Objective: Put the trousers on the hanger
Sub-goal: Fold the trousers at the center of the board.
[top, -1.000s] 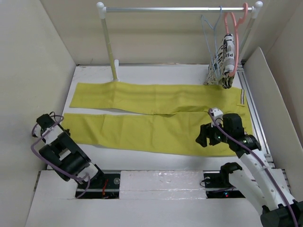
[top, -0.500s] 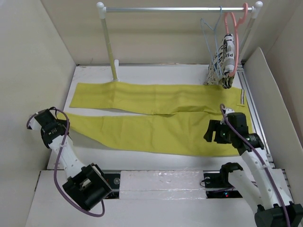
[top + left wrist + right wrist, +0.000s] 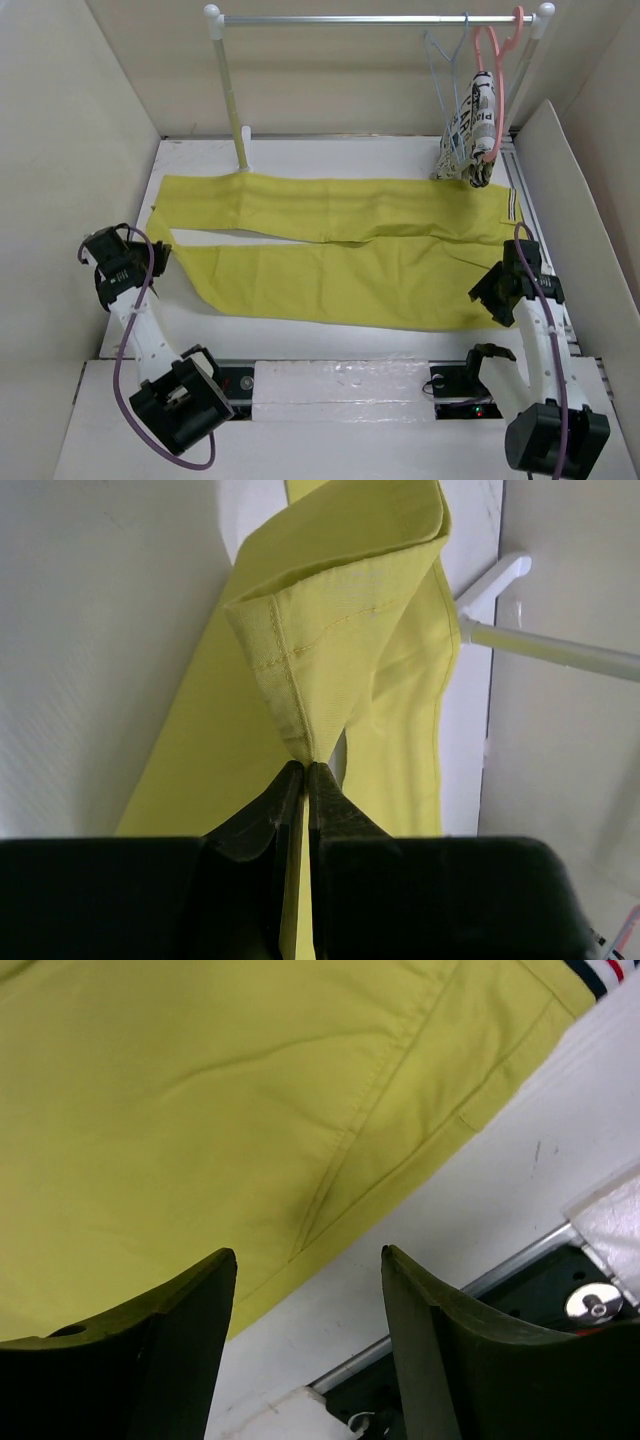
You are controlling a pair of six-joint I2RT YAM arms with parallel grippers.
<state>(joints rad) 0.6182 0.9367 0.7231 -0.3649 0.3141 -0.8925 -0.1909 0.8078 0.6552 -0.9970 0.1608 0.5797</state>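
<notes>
The mustard-yellow trousers [image 3: 340,245] lie flat across the table, legs pointing left, waistband with striped trim at the right. My left gripper [image 3: 138,258] is shut on the hem of the near leg [image 3: 330,630] and has folded it up off the table at the left. My right gripper [image 3: 497,295] is open and empty, just above the near right corner of the trousers [image 3: 250,1120]. The pale-blue hanger [image 3: 445,75] hangs on the rail at the back right, bare.
A pink hanger [image 3: 492,70] with printed cloth [image 3: 468,135] hangs beside the blue one. The rail's white post [image 3: 232,100] stands at back left. A metal track [image 3: 535,235] runs along the right edge; walls close in on both sides.
My left gripper has lifted the near leg's hem up and back toward the rail, folding the cloth. My right gripper has moved right and nearer, off the seat of the trousers to their corner.
</notes>
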